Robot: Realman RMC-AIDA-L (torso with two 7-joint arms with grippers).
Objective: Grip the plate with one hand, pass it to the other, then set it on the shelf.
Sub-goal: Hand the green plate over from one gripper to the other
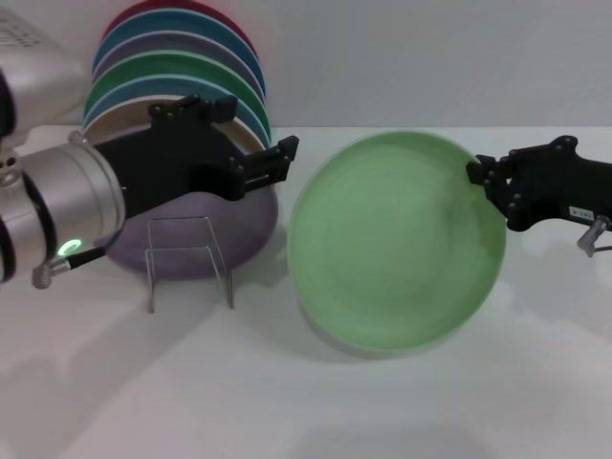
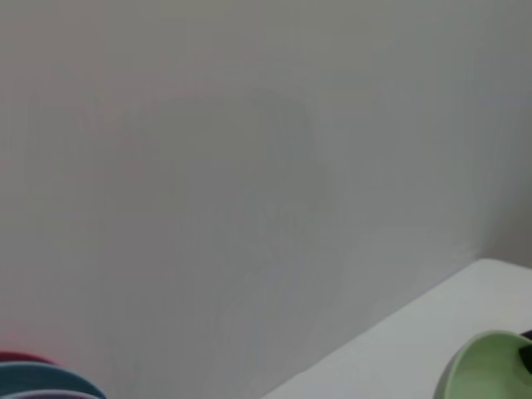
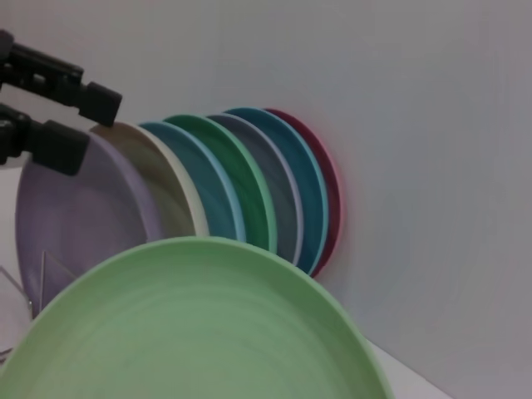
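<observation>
1. The pale green plate is held tilted above the white tabletop, its hollow face turned toward the head camera and its lower edge close over its own shadow; whether that edge touches the surface cannot be told.
2. The right gripper (black, slim-fingered, coming in from the right side of the head view) has its jaws pinching the plate at the upper right rim.
3. The left gripper, on the thick silver arm with a small green light, hovers to the left of the plate, in front of the stacked plates.
4. Its jaws are spread, one finger above the other, with the tips just short of the plate's left rim and not touching it.
5. The clear plate rack stands on the tabletop below the left gripper, with the purple plate and others standing in it.
6. Behind the purple plate a row of plates stands in the rack (cream, teal, darker green, grey-purple, blue, then red at the back).
7. In the right wrist view the green plate fills the foreground, with the left gripper's fingers dark in front of the purple plate.
8. The left wrist view shows mostly bare wall, with a sliver of the green plate at one corner.
</observation>
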